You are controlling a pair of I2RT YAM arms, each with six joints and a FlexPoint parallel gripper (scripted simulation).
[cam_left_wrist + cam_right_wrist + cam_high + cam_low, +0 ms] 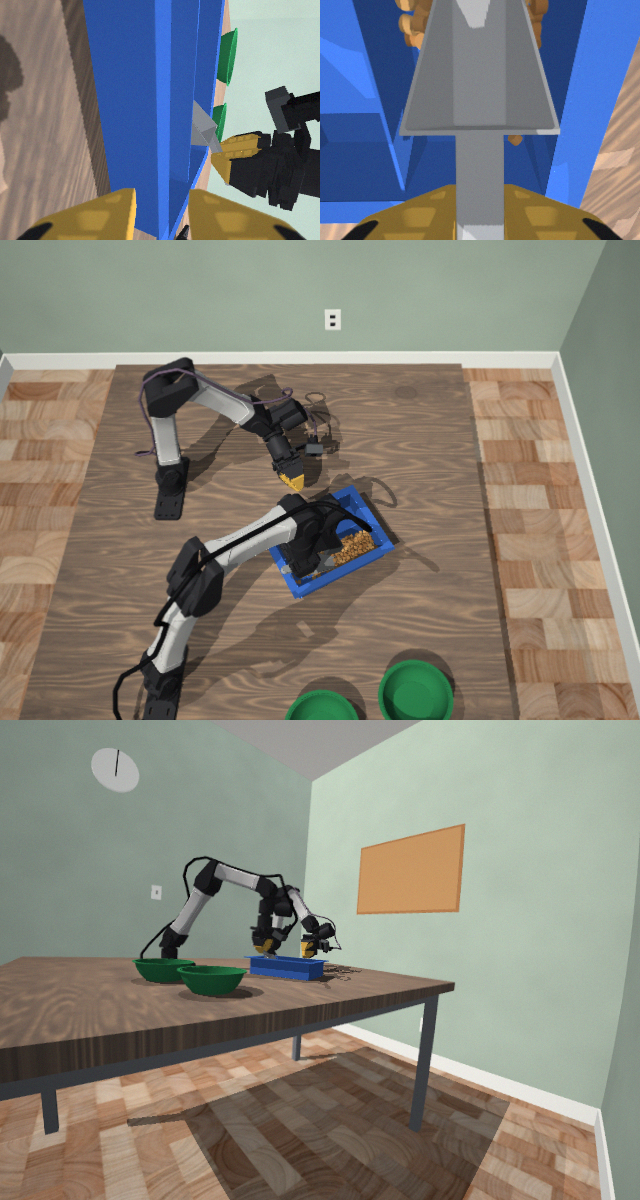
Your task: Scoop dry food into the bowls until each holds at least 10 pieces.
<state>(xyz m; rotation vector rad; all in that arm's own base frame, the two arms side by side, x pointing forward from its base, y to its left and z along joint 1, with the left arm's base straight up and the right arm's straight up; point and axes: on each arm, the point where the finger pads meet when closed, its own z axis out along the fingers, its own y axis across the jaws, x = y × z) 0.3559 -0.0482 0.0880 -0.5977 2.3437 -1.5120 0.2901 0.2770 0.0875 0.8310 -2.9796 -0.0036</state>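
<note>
Top view is showing the left gripper (295, 488) (308, 953) (162, 197) hovering near the back side of the blue box (346, 571) (286, 969) (162, 100) (585, 100); its fingers are standing a little apart and are holding nothing. The right gripper (303, 566) (264, 948) (212, 153) (480, 193) is closing firmly on the handle of the scoop (326, 564) (202, 125) (480, 75). The scoop's blade is lying inside the box, pointing toward the food (356, 545) (422, 20); how much it is carrying, I cannot tell.

I am judging that the left arm is preparing to steady the box while the right one is scooping. For doing this well, the left fingers should be straddling the rim squarely, one on each side, and be closing gently, so that the box is staying flat. The right gripper should be keeping quiet during this, and then be pushing the blade low into the pile and lifting it level.

The near bowl (386, 697) (214, 983) (228, 55) and the far bowl (164, 972) (220, 117) are standing upright, well apart from the box, so the loaded scoop will be needing a slow trip. The right forearm is passing over the box and could be obstructing the left arm; the inner wall beside the blade could be catching the scoop
</note>
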